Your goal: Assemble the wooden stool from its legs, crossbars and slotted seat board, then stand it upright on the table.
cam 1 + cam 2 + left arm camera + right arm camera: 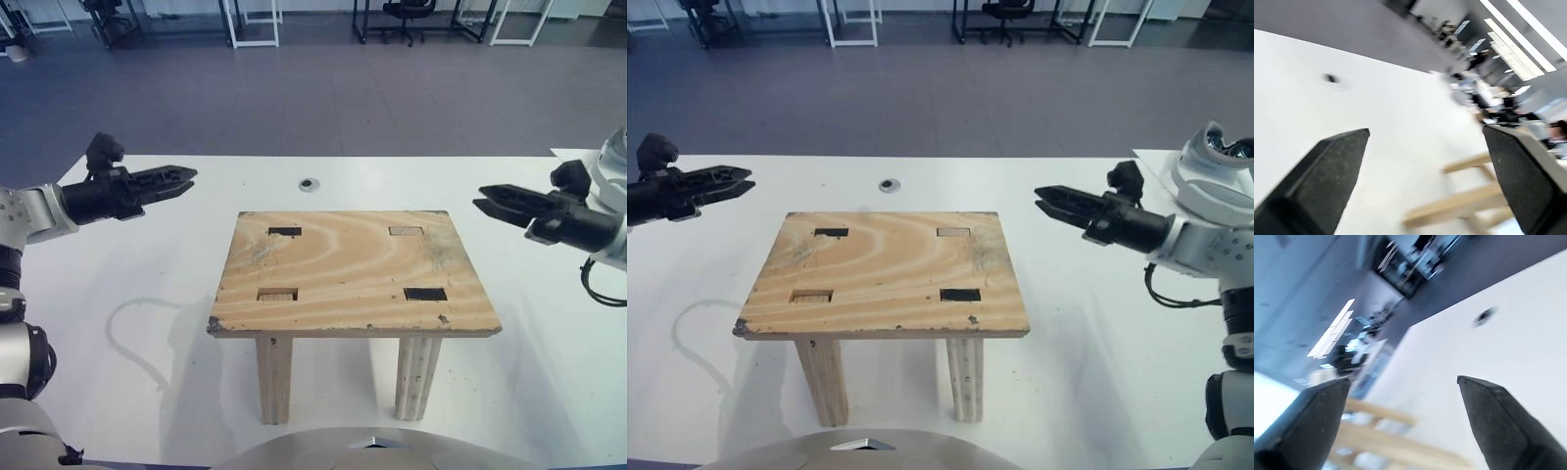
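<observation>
Standing upright on the white tabletop [127, 284], the wooden stool [353, 269] shows its slotted seat board [343, 257] on top, four rectangular slots visible, with two front legs [274, 380] planted on the surface. Left hand [191, 177] hovers off the stool's left side, fingers spread, holding nothing. Right hand [482, 200] hovers off the right side, likewise spread and apart from the stool. A small round grommet [310, 184] sits in the tabletop behind the seat.
</observation>
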You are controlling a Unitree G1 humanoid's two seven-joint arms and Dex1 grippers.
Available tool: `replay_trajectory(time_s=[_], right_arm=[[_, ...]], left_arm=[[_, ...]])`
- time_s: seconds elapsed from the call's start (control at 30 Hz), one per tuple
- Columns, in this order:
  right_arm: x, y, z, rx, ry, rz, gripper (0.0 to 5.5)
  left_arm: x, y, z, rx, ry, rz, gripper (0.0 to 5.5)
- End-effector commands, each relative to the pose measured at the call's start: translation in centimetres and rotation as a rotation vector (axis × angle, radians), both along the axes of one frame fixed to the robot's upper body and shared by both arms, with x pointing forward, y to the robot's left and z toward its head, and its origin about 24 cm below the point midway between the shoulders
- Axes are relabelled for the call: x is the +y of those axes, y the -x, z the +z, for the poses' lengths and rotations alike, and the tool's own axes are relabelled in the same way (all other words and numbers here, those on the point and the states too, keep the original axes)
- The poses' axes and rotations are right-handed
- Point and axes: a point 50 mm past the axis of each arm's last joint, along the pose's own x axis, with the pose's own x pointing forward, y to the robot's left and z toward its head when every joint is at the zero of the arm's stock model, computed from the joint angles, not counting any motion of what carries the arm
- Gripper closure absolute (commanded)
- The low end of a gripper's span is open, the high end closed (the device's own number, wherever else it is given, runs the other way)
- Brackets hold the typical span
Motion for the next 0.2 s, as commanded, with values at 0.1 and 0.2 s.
replay_trajectory(time_s=[0.1,0.2], right_arm=[[-1.8,-0.2,-9.2,-0.285,0.353,-0.792,1.42],[-1.3,-1.7,-9.7,-0.312,0.406,-0.853,1.42]], left_arm=[[-0.8,1.5,-10.8,-0.316,-0.408,0.592,1.24],[-1.3,1.6,-12.7,-0.329,-0.502,0.685,1.24]])
